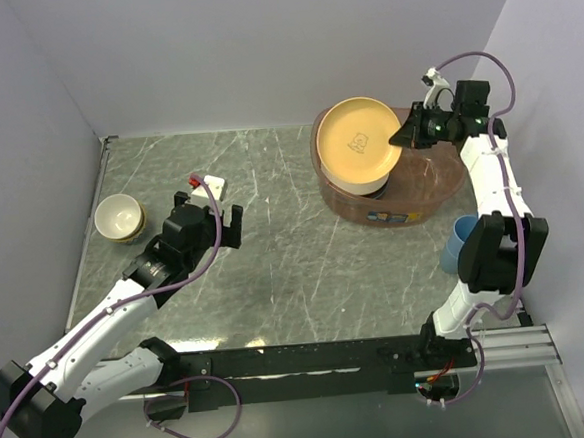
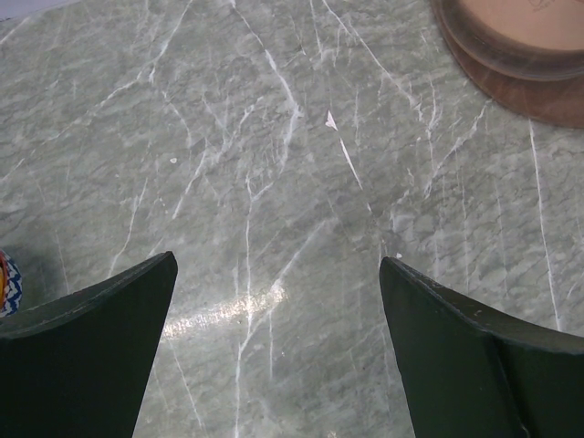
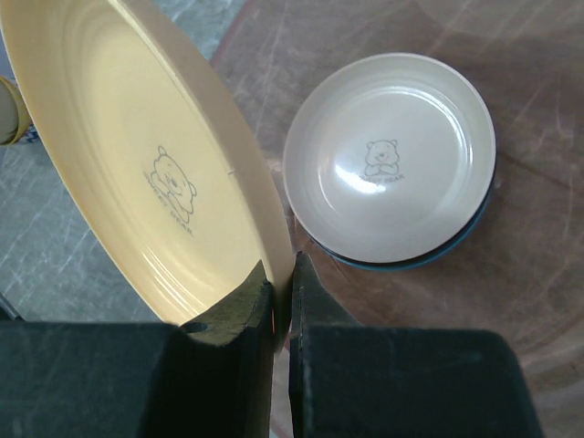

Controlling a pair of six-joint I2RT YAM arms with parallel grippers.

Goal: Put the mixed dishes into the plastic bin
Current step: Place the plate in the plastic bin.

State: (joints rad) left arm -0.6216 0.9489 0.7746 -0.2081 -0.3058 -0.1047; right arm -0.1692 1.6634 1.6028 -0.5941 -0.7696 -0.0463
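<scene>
1. Right arm stretches out over the plastic bin (image 1: 441, 197), right end effector (image 3: 278, 274) clamped on the rim of the yellow-orange plate (image 1: 359, 139), held tilted above it
2. Left arm reaches forward well above the tabletop (image 1: 295, 259), left end effector (image 2: 278, 269) wide open, holding nothing
3. The small cream bowl (image 1: 118, 215) sits at the tabletop's left edge, light blue plastic cup (image 1: 461, 239) beside the right arm

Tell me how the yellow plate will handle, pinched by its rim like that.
Likely stiff: the yellow plate holds its shape though the right gripper clamps only a thin bit of rim. Its glossy surface suggests it may slip or swivel in that narrow pinch. Held over the bin, it would probably land on the cream plate there if released.
</scene>
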